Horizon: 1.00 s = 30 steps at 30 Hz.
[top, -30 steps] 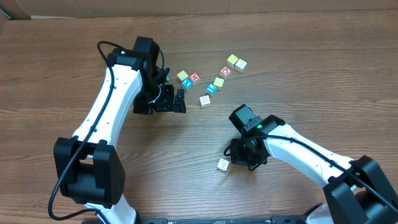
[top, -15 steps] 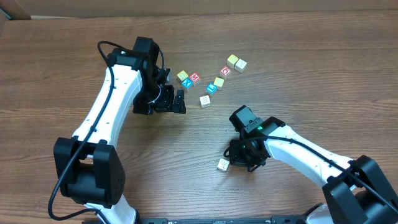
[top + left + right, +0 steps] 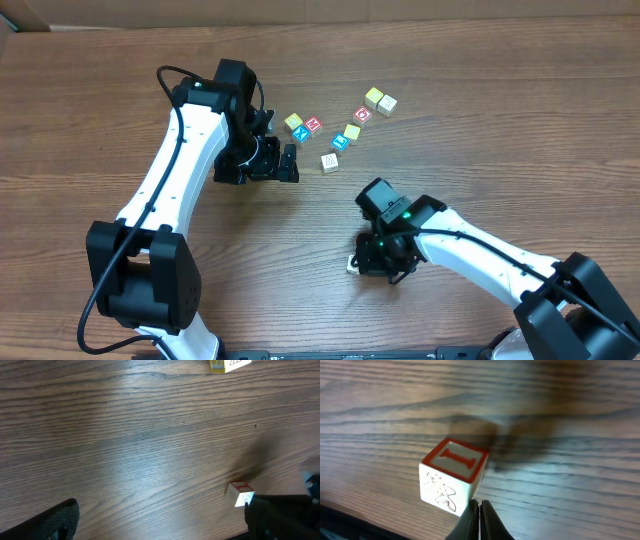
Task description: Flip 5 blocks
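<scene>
Right wrist view: right gripper (image 3: 479, 511), pressed together and empty, sits at the five o'clock corner of a red-lettered block (image 3: 454, 476) on the table (image 3: 580, 465), probably light, rigid and prone to skidding, best pinched across two opposite flat faces.

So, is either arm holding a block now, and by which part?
Nothing is held. The right fingers are shut empty beside the red-letter block; the left fingers stand open.
</scene>
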Each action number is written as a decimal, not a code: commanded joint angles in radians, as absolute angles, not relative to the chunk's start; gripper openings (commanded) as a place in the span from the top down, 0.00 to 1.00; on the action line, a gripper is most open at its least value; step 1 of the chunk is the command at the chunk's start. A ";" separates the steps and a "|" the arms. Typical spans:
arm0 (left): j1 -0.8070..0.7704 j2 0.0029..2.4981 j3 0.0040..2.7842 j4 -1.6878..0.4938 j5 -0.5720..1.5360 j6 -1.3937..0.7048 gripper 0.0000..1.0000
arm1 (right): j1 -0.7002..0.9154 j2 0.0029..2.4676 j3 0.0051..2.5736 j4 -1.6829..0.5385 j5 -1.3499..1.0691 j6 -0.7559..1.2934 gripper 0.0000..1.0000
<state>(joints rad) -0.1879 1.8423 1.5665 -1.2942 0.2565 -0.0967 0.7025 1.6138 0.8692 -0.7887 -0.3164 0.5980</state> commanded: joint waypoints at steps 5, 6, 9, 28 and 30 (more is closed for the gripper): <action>-0.187 1.848 1.584 -1.303 0.251 -0.066 0.00 | 0.711 1.601 0.863 -0.767 -0.310 0.651 0.96; -0.187 1.848 1.584 -1.303 0.251 -0.067 0.00 | 0.711 1.601 0.863 -0.769 -0.295 0.658 0.96; -0.187 1.848 1.584 -1.304 0.252 -0.066 0.00 | 0.711 1.601 0.863 -0.776 -0.244 0.674 0.96; -0.187 1.848 1.584 -1.306 0.252 -0.067 0.00 | 0.712 1.601 0.863 -0.709 -0.255 0.655 0.96; -0.187 1.848 1.584 -1.306 0.252 -0.067 0.00 | 0.711 1.601 0.863 -0.699 -0.255 0.654 0.96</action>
<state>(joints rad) -0.1879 1.8423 1.5665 -1.3048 0.2565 -0.0937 0.7094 1.6138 0.8692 -0.7101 -0.2581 0.6601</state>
